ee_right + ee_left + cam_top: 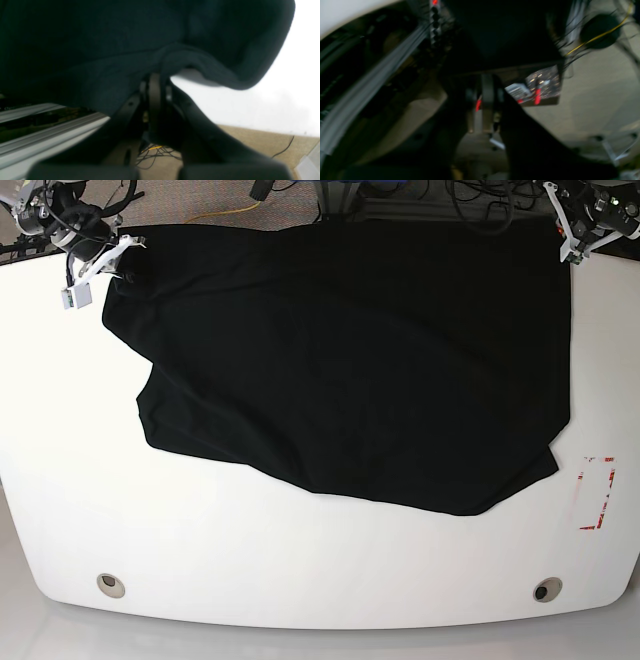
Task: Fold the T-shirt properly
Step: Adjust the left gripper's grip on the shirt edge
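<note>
Now, T-shirt (350,350) spread flat over far half of white table (300,560), dark side up, near hem wavy, far edge along table's back rim. Right gripper (125,255) at far corner on base view's left, clamped on T-shirt corner; wrist view shows black cloth (160,60) pinched betw. closed fingers. Left gripper (570,235) at opposite far corner by shirt's edge, jaws together; blurry wrist cam, can't tell if cloth held. Red-marked rectangle (597,492) on table beside shirt.
</note>
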You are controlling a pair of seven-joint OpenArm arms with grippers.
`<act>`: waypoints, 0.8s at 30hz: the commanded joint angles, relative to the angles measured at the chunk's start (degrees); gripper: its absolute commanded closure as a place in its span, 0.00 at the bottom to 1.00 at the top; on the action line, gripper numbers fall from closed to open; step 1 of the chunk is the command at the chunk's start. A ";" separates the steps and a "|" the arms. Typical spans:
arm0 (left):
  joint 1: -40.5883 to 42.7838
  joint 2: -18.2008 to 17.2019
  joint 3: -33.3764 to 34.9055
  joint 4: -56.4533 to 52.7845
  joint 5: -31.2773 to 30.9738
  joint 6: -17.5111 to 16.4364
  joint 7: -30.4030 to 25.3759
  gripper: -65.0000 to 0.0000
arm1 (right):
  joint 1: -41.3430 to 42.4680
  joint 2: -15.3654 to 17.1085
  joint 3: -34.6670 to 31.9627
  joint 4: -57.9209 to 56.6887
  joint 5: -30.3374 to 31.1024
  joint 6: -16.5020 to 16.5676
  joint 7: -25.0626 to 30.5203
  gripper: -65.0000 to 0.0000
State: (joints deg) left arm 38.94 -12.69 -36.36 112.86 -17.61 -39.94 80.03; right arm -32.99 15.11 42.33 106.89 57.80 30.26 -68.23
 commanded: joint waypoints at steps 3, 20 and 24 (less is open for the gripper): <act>0.93 -1.86 1.33 1.21 -0.72 -0.06 -0.86 0.60 | -0.55 0.75 0.27 1.20 1.06 0.38 0.23 1.00; -12.34 -5.73 -14.76 -2.66 -17.95 -0.06 -3.94 0.47 | 0.16 0.67 -2.81 1.20 1.06 0.38 0.23 1.00; -14.28 -5.73 -14.67 -9.25 -16.11 -0.06 -4.12 0.45 | 0.51 0.67 -2.81 1.11 1.06 0.38 0.23 1.00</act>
State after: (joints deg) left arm 25.28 -17.47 -50.61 107.57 -34.52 -39.97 76.25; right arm -32.53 14.92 39.05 107.00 57.60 30.26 -68.86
